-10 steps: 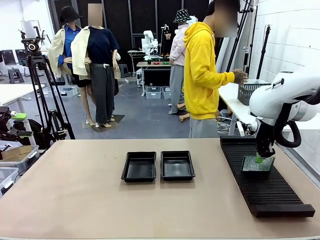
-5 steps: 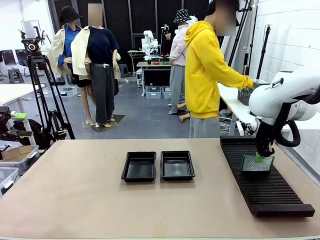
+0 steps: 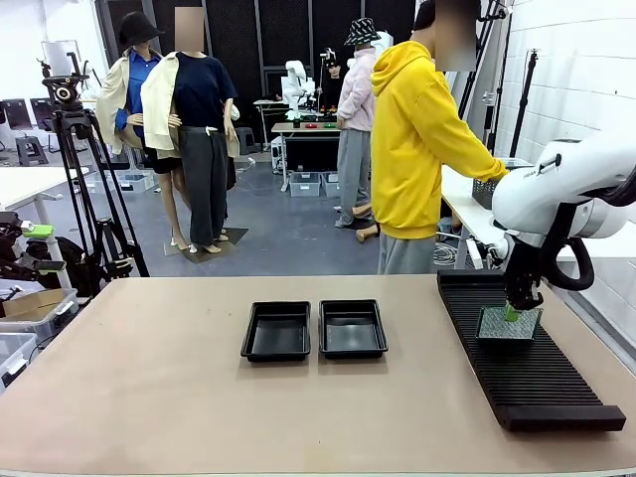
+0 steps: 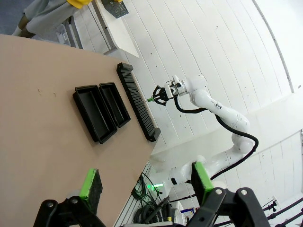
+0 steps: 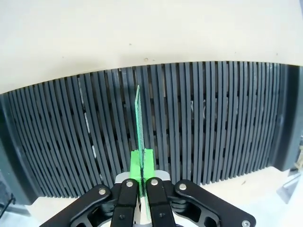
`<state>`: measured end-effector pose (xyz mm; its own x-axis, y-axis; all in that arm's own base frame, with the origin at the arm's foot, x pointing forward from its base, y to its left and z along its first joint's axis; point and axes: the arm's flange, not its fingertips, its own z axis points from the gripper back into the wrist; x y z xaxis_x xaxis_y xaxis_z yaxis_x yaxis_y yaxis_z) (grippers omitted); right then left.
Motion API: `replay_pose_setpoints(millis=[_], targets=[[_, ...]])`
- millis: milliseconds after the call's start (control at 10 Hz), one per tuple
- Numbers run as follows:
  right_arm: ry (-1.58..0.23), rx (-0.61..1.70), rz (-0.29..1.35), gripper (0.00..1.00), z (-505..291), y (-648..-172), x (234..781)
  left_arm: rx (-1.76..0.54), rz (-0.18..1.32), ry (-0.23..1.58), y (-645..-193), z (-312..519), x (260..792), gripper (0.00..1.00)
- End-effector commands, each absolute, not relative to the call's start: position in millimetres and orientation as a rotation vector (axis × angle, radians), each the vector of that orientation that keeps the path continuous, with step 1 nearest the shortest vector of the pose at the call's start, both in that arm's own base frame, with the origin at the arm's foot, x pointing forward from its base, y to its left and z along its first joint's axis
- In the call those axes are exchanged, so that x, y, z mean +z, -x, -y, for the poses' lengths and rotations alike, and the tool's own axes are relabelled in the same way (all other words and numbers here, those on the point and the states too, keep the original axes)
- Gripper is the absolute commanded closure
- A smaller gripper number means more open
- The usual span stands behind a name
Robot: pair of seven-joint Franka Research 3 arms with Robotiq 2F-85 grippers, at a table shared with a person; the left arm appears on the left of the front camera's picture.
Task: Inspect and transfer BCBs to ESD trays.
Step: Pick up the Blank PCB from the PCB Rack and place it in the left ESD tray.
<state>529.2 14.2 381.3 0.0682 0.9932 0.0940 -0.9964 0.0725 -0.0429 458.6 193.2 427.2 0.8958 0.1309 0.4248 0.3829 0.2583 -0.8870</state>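
Surface (image 3: 149, 397): the left ESD tray (image 3: 276, 331) and the right ESD tray (image 3: 353, 328) lie side by side near its middle, just apart, long sides parallel. Nothing lies in either.

Rack (image 3: 527, 383): lies along the right side of the surface, running from the far edge toward the near edge, well apart from the trays.

BCB (image 3: 510, 325): stands upright on edge at the rack's slots, in the far half. The right tool (image 3: 513, 310) sits directly above it, clamped on its top edge.

Left tool (image 4: 144, 182): hangs high over the surface, fingers spread, nothing between them.

Person (image 3: 417, 149): stands behind the far edge, right of centre, reaching toward a basket (image 3: 487, 189) on a side table (image 3: 459, 197) behind the rack.
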Motion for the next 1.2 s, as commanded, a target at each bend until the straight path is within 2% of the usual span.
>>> replay_pose_setpoints(millis=[0, 300, 800, 1100], targets=[[-0.037, 1.520, 0.086, 1.00, -15, -536, 384, -0.176, 0.472, 1.324, -459, -194, 429, 0.00], [-0.023, 1.511, 0.058, 1.00, -15, -532, 394, -0.176, 0.472, 1.324, -459, -194, 429, 0.00], [0.077, 1.477, 0.060, 1.00, -40, -481, 484, -0.176, 0.472, 1.324, -459, -194, 429, 0.00], [0.060, 1.410, 0.083, 1.00, -54, -458, 514, -0.176, 0.472, 1.324, -459, -194, 429, 0.00]])
